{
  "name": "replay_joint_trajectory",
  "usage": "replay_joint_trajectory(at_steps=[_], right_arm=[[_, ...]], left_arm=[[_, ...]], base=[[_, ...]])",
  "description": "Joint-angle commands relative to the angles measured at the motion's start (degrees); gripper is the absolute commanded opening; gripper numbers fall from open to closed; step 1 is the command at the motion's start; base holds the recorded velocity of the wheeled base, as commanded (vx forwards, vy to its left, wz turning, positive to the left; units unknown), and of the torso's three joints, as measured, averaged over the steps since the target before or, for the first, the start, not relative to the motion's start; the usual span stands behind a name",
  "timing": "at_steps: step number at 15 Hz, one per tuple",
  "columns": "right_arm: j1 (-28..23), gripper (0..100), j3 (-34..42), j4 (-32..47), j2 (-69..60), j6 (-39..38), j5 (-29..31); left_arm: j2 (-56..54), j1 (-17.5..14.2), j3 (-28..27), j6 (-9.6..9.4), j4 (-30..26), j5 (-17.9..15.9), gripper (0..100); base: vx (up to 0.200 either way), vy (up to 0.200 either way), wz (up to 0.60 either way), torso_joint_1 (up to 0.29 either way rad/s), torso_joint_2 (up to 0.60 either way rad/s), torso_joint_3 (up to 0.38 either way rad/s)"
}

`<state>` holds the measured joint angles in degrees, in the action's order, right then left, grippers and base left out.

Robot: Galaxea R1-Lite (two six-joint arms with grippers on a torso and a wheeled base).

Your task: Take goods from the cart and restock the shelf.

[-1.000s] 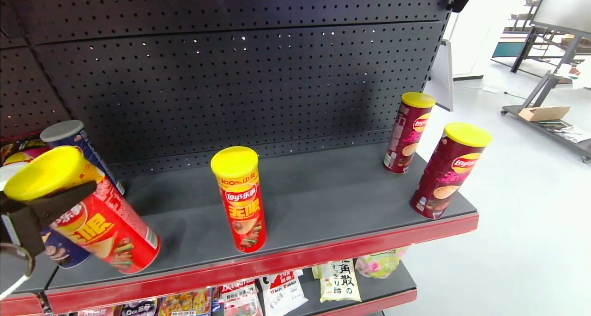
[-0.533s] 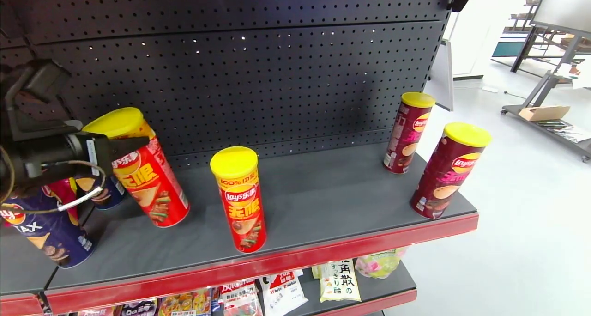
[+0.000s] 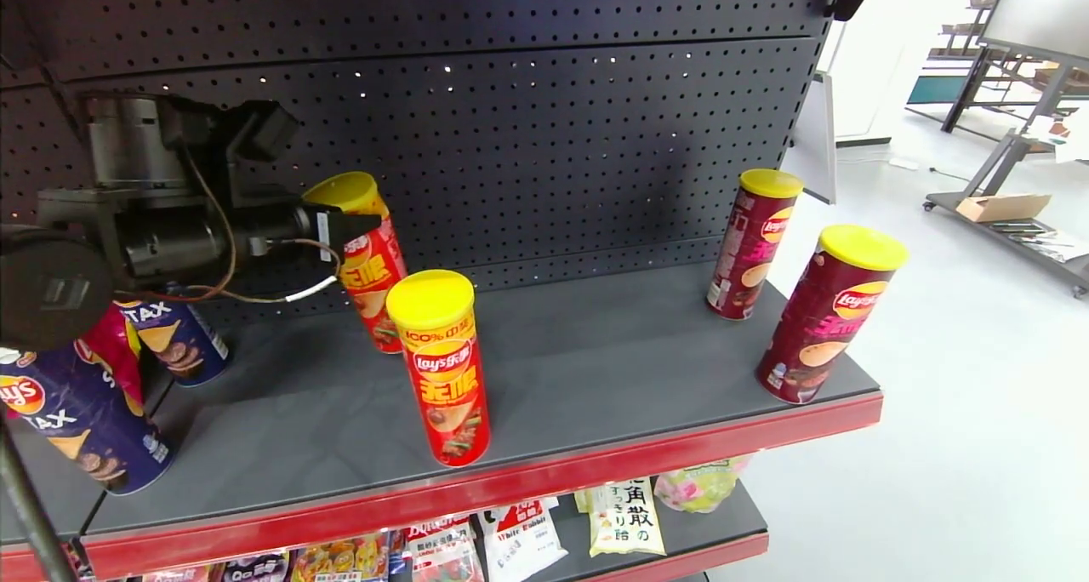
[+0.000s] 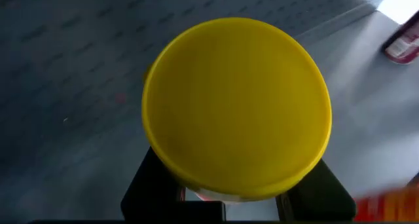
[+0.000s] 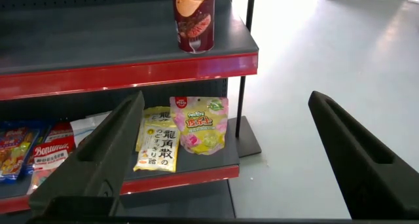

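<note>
On the grey shelf (image 3: 595, 369) with its red front edge, backed by a dark pegboard (image 3: 510, 139), the left arm (image 3: 162, 225) comes in from the left side. The left jaws are clamped just under the yellow lid (image 4: 236, 112) of a red can (image 3: 372, 267). That can leans slightly and sits near the pegboard, just behind a second red can (image 3: 442, 369) that stands upright close to the front edge. I cannot tell whether its base touches the shelf. Two maroon cans (image 3: 753, 246) (image 3: 829, 314) stand at the right end, apart from each other, and two blue cans (image 3: 72, 420) (image 3: 174, 344) stand at the left. Lower down, the right jaws are spread wide with nothing between them, facing the snack bags (image 5: 160, 142) on the shelf below.
</note>
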<state>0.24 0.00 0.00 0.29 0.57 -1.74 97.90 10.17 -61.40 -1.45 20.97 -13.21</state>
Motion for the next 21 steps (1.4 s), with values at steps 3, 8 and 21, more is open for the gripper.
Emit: replay_joint_trajectory(at_steps=[3, 8, 21], right_arm=[[0.0, 100, 0.0, 0.0, 0.0, 0.0, 0.0], [0.0, 100, 0.0, 0.0, 0.0, 0.0, 0.0], [0.0, 100, 0.0, 0.0, 0.0, 0.0, 0.0]], left_arm=[[9.1, 3.5, -5.4, -0.04, 2.8, 0.0, 0], [12.4, 5.0, -9.2, -4.00, 2.8, 0.4, 0], [15.7, 6.6, -11.6, -4.79, 4.4, 0.5, 0]], base=[[0.000, 0.000, 0.00, 0.000, 0.00, 0.000], [0.000, 0.000, 0.00, 0.000, 0.00, 0.000], [0.000, 0.000, 0.00, 0.000, 0.00, 0.000]])
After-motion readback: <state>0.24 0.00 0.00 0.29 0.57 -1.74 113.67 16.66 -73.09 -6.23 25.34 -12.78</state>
